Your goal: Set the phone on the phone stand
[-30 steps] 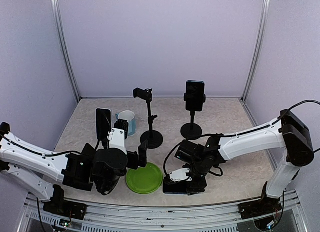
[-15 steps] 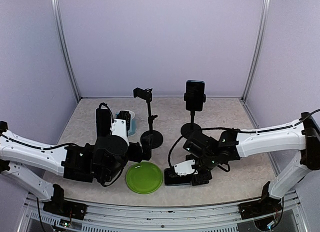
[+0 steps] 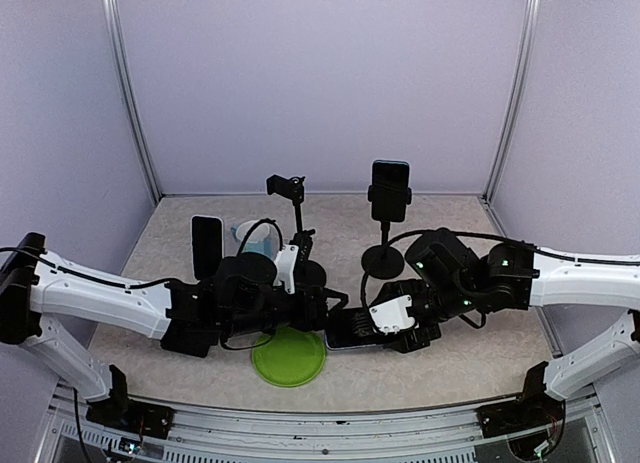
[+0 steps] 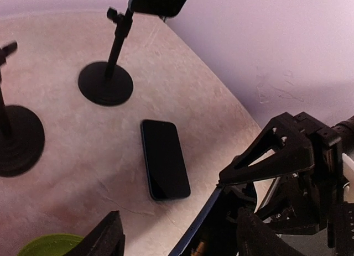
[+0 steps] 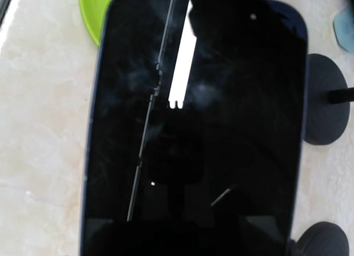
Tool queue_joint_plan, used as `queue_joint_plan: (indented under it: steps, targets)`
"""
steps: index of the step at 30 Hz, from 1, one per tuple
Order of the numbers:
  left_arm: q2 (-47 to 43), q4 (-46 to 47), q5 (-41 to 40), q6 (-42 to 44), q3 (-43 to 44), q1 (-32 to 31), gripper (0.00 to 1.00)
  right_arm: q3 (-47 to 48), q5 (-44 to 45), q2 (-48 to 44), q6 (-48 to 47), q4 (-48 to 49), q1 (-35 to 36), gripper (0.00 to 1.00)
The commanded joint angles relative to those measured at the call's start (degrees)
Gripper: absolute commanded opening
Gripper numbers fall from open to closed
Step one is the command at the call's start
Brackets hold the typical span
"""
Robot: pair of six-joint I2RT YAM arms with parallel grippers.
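Observation:
My right gripper (image 3: pixel 388 321) is shut on a dark phone with a blue edge (image 3: pixel 345 331) and holds it above the table beside the green plate. The phone fills the right wrist view (image 5: pixel 193 129) and hides my fingers there. My left gripper (image 4: pixel 180 239) is open and empty, and it sits right next to the held phone's edge (image 4: pixel 213 212). The empty phone stand (image 3: pixel 299 233) has its clamp (image 3: pixel 287 188) up high. A second stand (image 3: pixel 384 245) holds a phone (image 3: pixel 390 191). Another phone (image 4: pixel 165 159) lies flat on the table.
A green plate (image 3: pixel 288 356) lies near the front edge. A blue cup (image 3: pixel 255 238) and an upright dark phone (image 3: pixel 207 245) stand at the left. Both stand bases (image 4: pixel 105 83) (image 4: pixel 19 140) are close behind the grippers.
My right gripper has lifted the phone from near the front edge, nearly straight up. My left arm has swung right towards the centre, close to that phone.

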Motion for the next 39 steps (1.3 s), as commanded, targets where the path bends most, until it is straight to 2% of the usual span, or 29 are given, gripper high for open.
queue_joint_plan:
  steps: [1,3,6,10,12,20,22,23,25,26,29,32,36,39]
  targets:
    - [5.16,2.73,11.06,-2.53,3.1,1.5,0.58,-0.82,-0.53,-1.64,-1.48,3.03,-0.47,0.32]
    - [6.77,3.29,14.22,-2.82,4.0,2.04,0.51,-0.78,-0.34,-1.96,-1.49,3.16,-0.65,0.32]
    - [7.94,4.88,18.25,-3.8,4.06,2.6,0.46,-0.61,-0.58,-2.56,-1.47,2.58,-0.83,0.32]
    - [8.14,9.98,24.45,-6.65,1.55,4.02,0.32,-0.86,-0.48,-3.2,-1.68,2.01,-1.02,0.32]
    - [8.3,11.36,27.03,-7.51,0.9,4.4,0.3,-1.12,-0.5,-3.45,-1.86,1.91,-1.11,0.32]
    - [11.57,13.85,35.83,-8.95,1.9,5.01,0.0,-0.85,-2.73,-3.67,-2.12,1.68,-1.2,0.33]
    - [12.35,14.59,37.83,-9.42,2.28,5.13,0.0,-0.33,-3.03,-3.28,-2.04,1.14,-1.2,0.41]
    - [12.51,15.0,38.49,-9.68,2.46,5.08,0.0,-0.3,-3.28,-3.3,-2.18,0.7,-1.19,0.52]
    - [12.3,15.72,39.28,-10.04,2.54,5.05,0.0,0.36,-7.04,-4.05,-3.36,-2.47,-1.25,0.86]
    - [11.9,15.74,39.55,-10.04,2.6,5.1,0.0,0.85,-10.69,-4.88,-3.8,-4.48,-1.63,0.98]
    - [9.29,13.73,38.71,-8.78,2.41,5.25,0.0,4.18,-20.88,-6.07,-3.33,-9.73,-4.78,1.0]
    - [5.26,11.19,35.91,-6.02,1.73,5.56,0.0,7.6,-25.13,-7.2,-2.29,-11.56,-8.48,1.0]
    - [-1.53,10.31,28.2,-0.67,-0.4,4.88,0.0,10.61,-29.6,-8.68,3.01,-9.16,-15.12,1.0]
    - [-6.65,12.1,20.24,3.25,-2.41,3.66,0.0,10.27,-30.49,-9.21,11.57,-3.74,-17.92,0.98]
